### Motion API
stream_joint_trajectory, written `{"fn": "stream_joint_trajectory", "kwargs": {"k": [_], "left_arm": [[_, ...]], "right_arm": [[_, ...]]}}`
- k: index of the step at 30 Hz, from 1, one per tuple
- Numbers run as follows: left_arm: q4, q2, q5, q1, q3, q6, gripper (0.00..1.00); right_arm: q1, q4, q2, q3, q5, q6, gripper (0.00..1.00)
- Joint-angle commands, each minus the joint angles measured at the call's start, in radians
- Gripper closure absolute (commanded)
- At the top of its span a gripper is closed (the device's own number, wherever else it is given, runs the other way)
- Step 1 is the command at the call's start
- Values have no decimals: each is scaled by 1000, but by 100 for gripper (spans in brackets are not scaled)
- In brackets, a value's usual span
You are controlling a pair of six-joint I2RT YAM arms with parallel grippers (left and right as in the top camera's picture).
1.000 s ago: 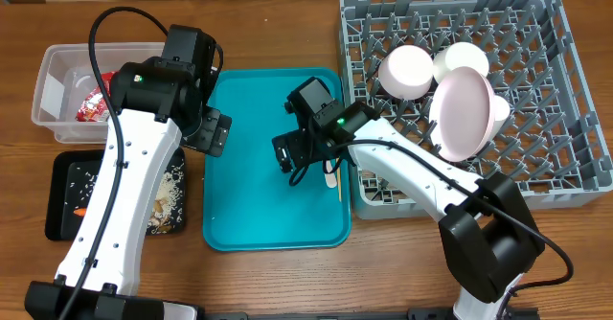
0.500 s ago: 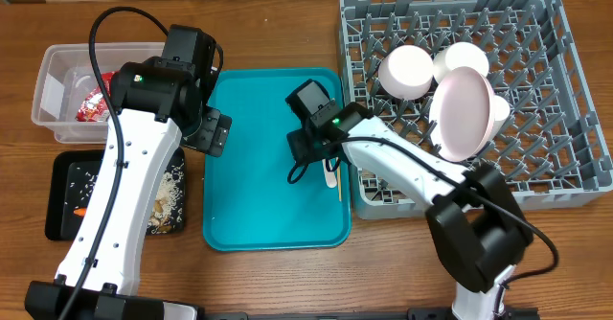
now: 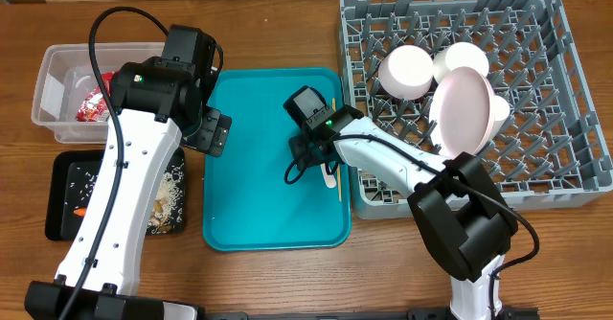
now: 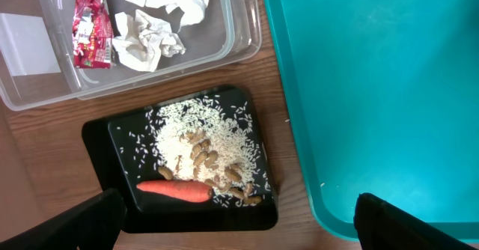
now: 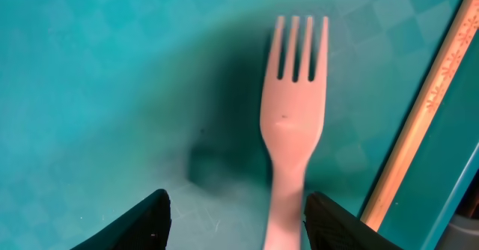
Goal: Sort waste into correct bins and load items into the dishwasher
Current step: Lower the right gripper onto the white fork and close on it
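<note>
**Overhead view.** The grey dish rack (image 3: 565, 90) lies beyond and to the right of my right gripper (image 3: 308, 152). It already carries a white plate (image 3: 462, 112) standing on edge. The teal serving tray (image 3: 249, 195) lies directly beneath that gripper.

**Left wrist view.** My left gripper (image 4: 239, 224) hangs over the serving tray's left edge with its fingers spread wide and nothing between them.

**Right wrist view.** My right gripper (image 5: 238, 209) stands part-open, one finger on either side of the handle of the white plastic fork (image 5: 293, 115). The fork lies flat on the tray with its tines pointing away from me. Its handle sits close to my right finger, with bare tray showing on the left side, so nothing is clamped. A thin wooden stick (image 5: 419, 123) lies just to the right of the fork, along the tray's wall.

**Handling, as I judge it.** The fork is light, smooth, and stiff with a little spring. It lies low, so it may skid or pivot under a pinch. I would take hold across the handle's narrow edges, behind the neck and clear of the stick.

**Views compared.** Only the right wrist view shows the tines and where the handle lies between my fingers; overhead, my wrist hides most of the fork. Only the overhead view shows the rack. Only the left wrist view shows clearly, below my left gripper, what each bin holds:
- The clear tub (image 4: 239, 25) holds the red wrapper (image 4: 90, 25) and napkins (image 4: 153, 37).
- The black tray (image 4: 97, 138) holds rice (image 4: 194, 134) and a carrot (image 4: 174, 191).
</note>
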Motion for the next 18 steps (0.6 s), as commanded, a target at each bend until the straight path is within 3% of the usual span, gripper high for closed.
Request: {"fn": "stream_joint_trajectory", "kwargs": {"k": [1,5,18], "left_arm": [[-3,-11,-17,1,18,18,0],[-3,-11,-17,1,18,18,0],[-3,-11,-17,1,18,18,0]], "right_arm": [[-7,10,10,-2,19,4,40],[-6,6,10,-2,21,4,44],[-9,2,16,-2,22,4,42]]}}
